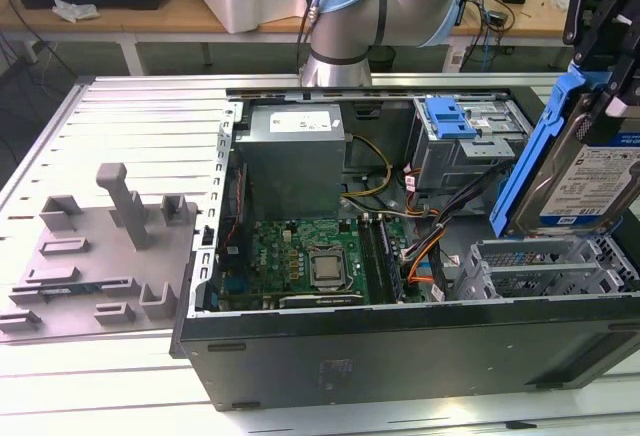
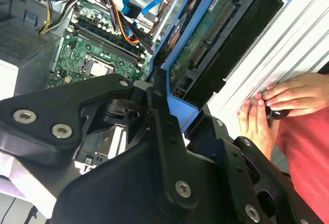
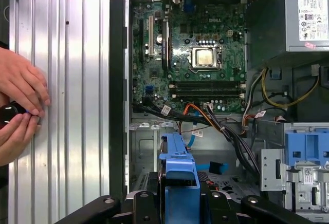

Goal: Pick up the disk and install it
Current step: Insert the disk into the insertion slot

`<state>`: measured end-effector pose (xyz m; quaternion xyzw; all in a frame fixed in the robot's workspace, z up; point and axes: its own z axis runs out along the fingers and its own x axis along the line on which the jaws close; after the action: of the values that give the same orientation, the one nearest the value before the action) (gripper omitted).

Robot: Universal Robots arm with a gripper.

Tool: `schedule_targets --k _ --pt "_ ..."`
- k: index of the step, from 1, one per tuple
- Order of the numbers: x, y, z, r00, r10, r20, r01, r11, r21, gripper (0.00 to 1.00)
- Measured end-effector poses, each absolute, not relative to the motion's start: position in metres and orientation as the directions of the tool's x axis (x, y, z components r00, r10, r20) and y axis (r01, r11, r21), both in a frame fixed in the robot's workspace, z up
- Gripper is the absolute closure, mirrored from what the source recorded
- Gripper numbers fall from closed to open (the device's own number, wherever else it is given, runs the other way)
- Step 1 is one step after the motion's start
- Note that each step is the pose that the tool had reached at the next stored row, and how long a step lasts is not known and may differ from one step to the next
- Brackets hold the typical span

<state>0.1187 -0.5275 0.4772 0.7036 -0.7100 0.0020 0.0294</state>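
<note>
The disk [image 1: 592, 178], a silver hard drive with a white-and-blue label in a blue carrier bracket, hangs nearly upright at the exterior view's right. It is in the air above the empty metal drive bay [image 1: 545, 268] in the near right corner of the open computer case [image 1: 400, 351]. My black gripper [image 1: 600, 81] comes down from above and is shut on the disk's upper end. In the second wrist view the disk [image 2: 218, 39] shows its circuit-board underside beyond my gripper [image 2: 172, 108]. The first wrist view has the blue carrier [image 3: 177, 170] edge-on between my fingers [image 3: 146, 203].
Inside the case lie the green motherboard [image 1: 305, 256], a grey power supply [image 1: 290, 151], loose orange and black cables [image 1: 425, 246] and a grey cage with a blue latch [image 1: 452, 121]. A grey fixture plate [image 1: 95, 261] sits left of the case. A person's hands [image 3: 18, 100] rest on the ribbed table.
</note>
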Motion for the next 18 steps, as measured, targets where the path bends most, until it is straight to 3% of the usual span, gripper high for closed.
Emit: schedule_targets --k 18 --pt "0.1175 -0.5275 0.4668 -0.007 -0.999 0.044 -0.999 0.009 0.038 0.64"
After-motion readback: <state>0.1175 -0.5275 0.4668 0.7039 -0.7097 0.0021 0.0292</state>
